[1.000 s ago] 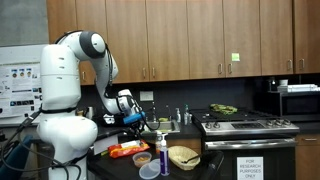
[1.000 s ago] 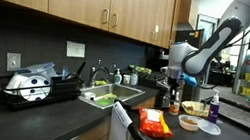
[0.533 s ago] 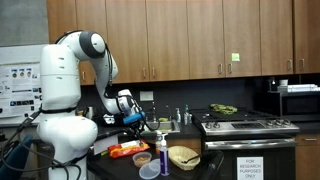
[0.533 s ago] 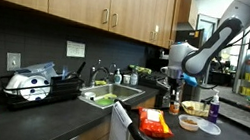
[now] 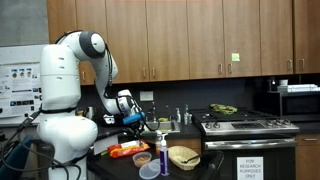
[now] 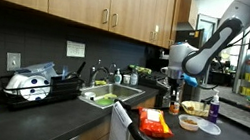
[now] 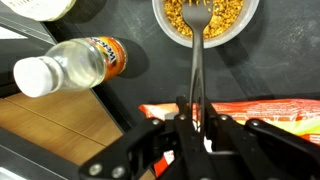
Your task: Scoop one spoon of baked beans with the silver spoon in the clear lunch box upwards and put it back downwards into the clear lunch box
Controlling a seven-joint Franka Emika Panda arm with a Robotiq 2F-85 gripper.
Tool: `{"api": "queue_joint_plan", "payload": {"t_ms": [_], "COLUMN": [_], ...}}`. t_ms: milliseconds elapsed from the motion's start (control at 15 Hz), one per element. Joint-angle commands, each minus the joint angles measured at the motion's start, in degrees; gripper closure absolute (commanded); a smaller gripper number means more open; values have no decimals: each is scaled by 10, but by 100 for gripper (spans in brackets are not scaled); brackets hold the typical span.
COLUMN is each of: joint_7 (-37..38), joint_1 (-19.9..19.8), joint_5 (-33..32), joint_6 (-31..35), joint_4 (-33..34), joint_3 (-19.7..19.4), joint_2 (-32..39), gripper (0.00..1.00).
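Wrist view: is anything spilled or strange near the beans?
No spill: no beans show outside the bowl. Nothing odd: the utensil clamped in the gripper seems pronged at its tip, like a fork.

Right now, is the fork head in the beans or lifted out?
In: the slim metal fork has its tines in the baked beans in the round clear container.

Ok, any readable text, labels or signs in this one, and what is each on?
"FOR RESEARCH PURPOSES ONLY": white paper sign on the stainless oven front.
White wall poster: too small to read.
Orange label on the clear plastic bottle: "Welch's".
Orange-red snack packet: print not readable.
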Motion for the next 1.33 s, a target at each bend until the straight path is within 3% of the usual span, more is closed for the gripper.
{"api": "queue_joint_plan", "payload": {"t_ms": [0, 733, 1267], "joint_7": [4, 5, -5], "joint_1": [5, 9, 3], "joint_5": [8, 47, 56], "joint_6": [-11, 19, 88], "joint_4": [-12, -23, -43], "joint_3": [3, 5, -2], "joint_2": [-22, -12, 4], "gripper": [96, 96, 96]}}
